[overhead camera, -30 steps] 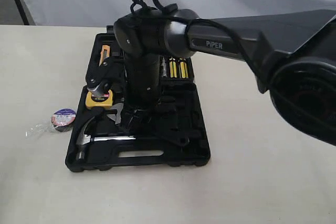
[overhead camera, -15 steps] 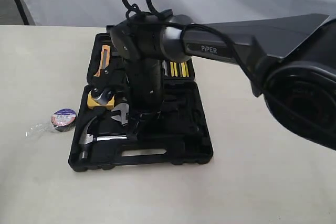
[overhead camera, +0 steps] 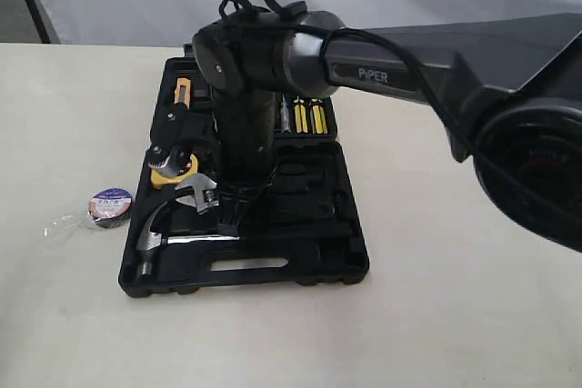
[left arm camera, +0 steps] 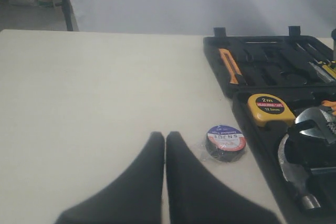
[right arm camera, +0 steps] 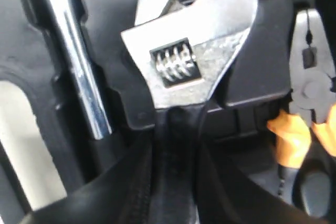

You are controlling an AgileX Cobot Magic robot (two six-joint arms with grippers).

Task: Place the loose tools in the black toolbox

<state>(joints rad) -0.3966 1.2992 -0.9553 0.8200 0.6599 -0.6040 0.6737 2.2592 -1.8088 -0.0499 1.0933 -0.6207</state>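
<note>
Black toolbox (overhead camera: 341,268) holding hammer (overhead camera: 148,232) and tape measure (overhead camera: 173,173), right gripper (right arm camera: 176,132) clamped on wrench (overhead camera: 198,190), left gripper (left arm camera: 165,142) closed, tape roll (overhead camera: 110,207) outside

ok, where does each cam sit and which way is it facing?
Exterior: raised off the arms, looking down at the black toolbox; the right arm crosses frame.
Left wrist: raised over the table, facing the tape roll past the shut left gripper.
Right wrist: close above the toolbox, right gripper clamping the adjustable wrench.
Shared: all three show the wrench.
</note>
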